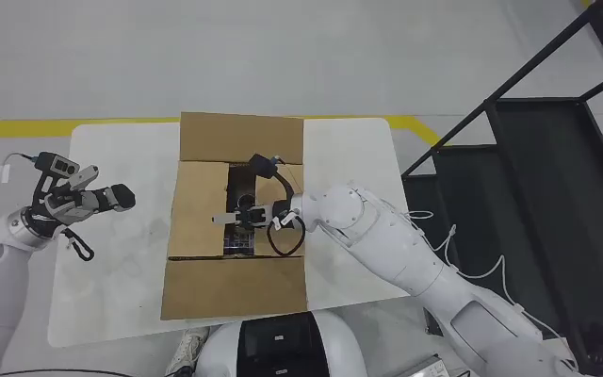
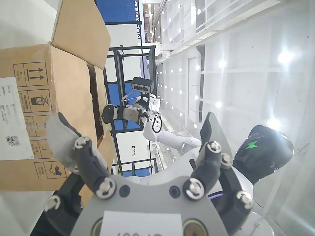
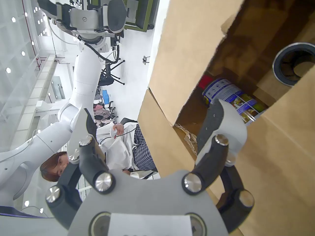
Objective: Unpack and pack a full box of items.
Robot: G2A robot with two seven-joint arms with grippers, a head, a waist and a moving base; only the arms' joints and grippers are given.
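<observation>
Box (image 1: 203, 217): plain brown cardboard, mid-table, near and far flaps open, side flaps folded inward, the opening a narrow dark slot between the side flaps. Nearest you, its near flap (image 1: 236, 287) lies folded out flat and ends close to the near edge of the white table (image 1: 113, 292). Over the opening you have the right gripper (image 3: 151, 109), jaws spread wide and holding nothing. A flap edge shows between its fingers; you cannot tell whether they touch it. Inside, below it, are a can (image 3: 228, 94) with a blue-and-white picture label and, deeper in, a dark ring-shaped item (image 3: 292, 63). The left gripper (image 2: 130, 121) is out over the table's left edge, well apart from the box, jaws likewise wide and empty. Beyond the opening, the far flap (image 1: 242, 137) lies back toward the table's far edge. Free room: broad bare tabletop left of the box, a narrower strip on its right. Black stairs (image 1: 528, 179) stand off that side.
</observation>
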